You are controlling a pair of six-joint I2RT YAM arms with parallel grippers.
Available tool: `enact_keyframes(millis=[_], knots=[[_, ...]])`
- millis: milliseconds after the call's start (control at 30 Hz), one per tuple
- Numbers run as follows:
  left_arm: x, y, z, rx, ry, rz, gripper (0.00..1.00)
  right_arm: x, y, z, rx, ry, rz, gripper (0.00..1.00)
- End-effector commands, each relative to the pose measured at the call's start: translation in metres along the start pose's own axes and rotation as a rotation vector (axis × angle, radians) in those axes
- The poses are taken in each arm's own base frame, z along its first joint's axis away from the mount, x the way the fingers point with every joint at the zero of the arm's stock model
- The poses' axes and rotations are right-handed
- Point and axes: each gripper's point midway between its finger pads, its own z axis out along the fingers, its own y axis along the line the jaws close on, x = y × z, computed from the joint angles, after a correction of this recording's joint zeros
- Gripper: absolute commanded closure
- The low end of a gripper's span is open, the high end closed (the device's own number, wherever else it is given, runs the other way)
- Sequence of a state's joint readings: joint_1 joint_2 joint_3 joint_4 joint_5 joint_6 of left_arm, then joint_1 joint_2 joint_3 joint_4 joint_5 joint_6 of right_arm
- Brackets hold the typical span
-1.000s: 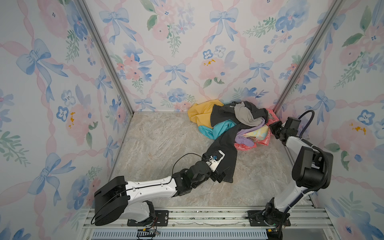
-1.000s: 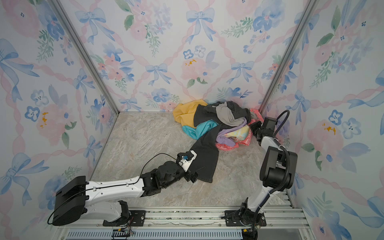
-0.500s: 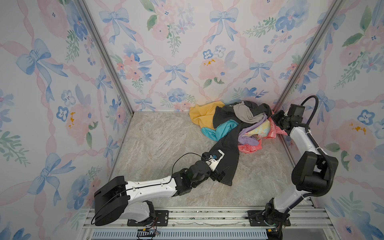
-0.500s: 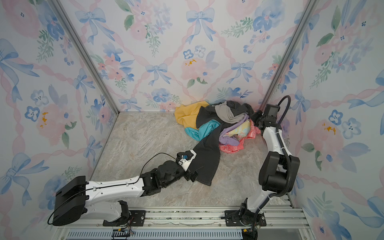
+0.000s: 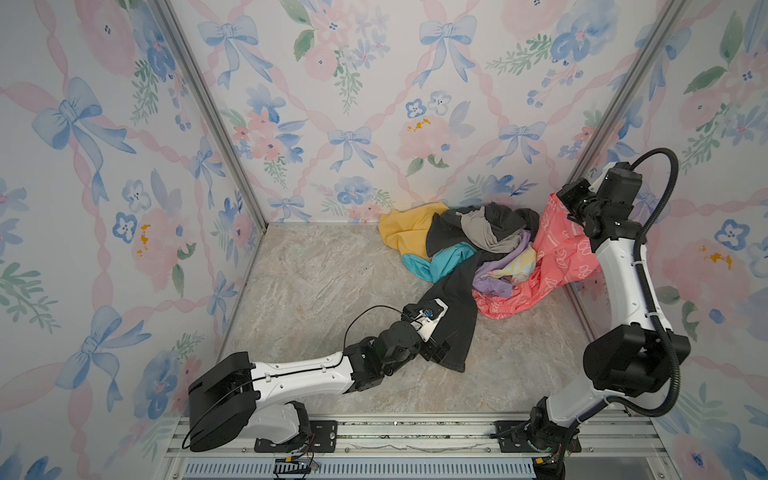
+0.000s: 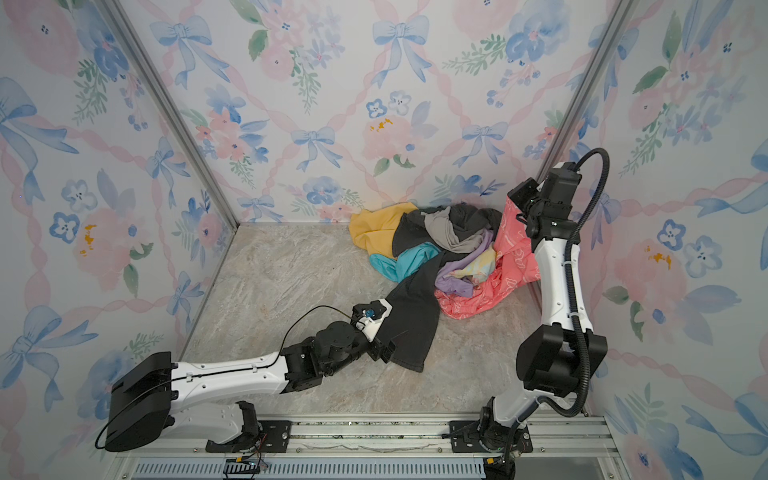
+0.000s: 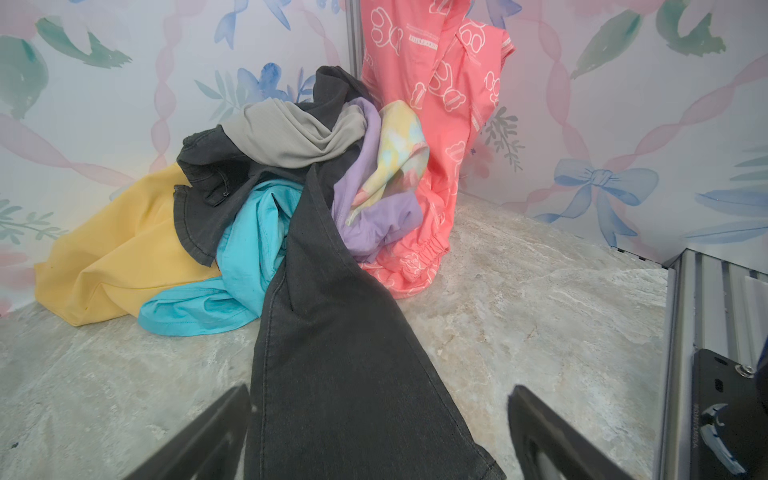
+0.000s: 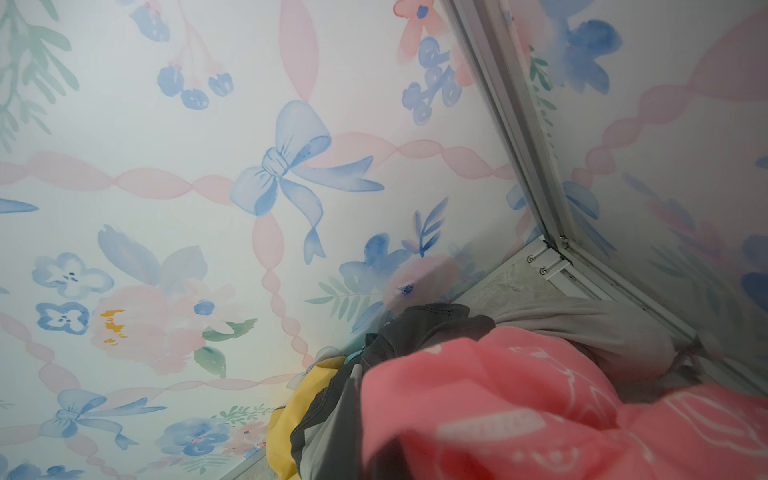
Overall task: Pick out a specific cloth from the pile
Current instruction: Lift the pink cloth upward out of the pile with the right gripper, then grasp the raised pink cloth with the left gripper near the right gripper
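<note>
Left wrist view: my left gripper (image 7: 376, 436) has its jaws wide apart, astride the dark grey trouser leg (image 7: 345, 353) on the tabletop (image 5: 332, 291). In both top views my right gripper (image 5: 561, 203) (image 6: 514, 204), jaws clamped on the cloth (image 5: 559, 249) (image 6: 513, 253), holds its top edge raised at the 2 o'clock corner, though the pinch itself looks partly hidden. The cloth's lower part lies against the 3 o'clock side of the pile (image 5: 478, 232), touching the lavender tie-dye piece (image 5: 505, 270).

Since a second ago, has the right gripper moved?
Yes. The right gripper, shut on the cloth, has risen towards the corner post, lifting its top end beside the pile.
</note>
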State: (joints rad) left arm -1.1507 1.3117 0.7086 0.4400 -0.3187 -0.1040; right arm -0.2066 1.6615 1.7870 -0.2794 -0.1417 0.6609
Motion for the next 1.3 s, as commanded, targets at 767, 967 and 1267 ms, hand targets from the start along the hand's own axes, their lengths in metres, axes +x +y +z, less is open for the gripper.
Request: enact_keyframes(millis=[767, 967, 1267], knots=[[-0.046, 0.056, 0.005, -0.181, -0.101, -0.093, 0.02, -0.109, 0.238, -0.185, -0.633, -0.262, -0.187, 1.00], [-0.096, 0.066, 0.001, -0.232, -0.206, -0.071, 0.02, -0.065, 0.265, -0.196, -0.693, -0.162, -0.261, 1.00], [-0.162, 0.092, -0.024, -0.192, -0.393, -0.063, 0.02, 0.012, 0.277, -0.194, -0.733, -0.016, -0.370, 1.00]])
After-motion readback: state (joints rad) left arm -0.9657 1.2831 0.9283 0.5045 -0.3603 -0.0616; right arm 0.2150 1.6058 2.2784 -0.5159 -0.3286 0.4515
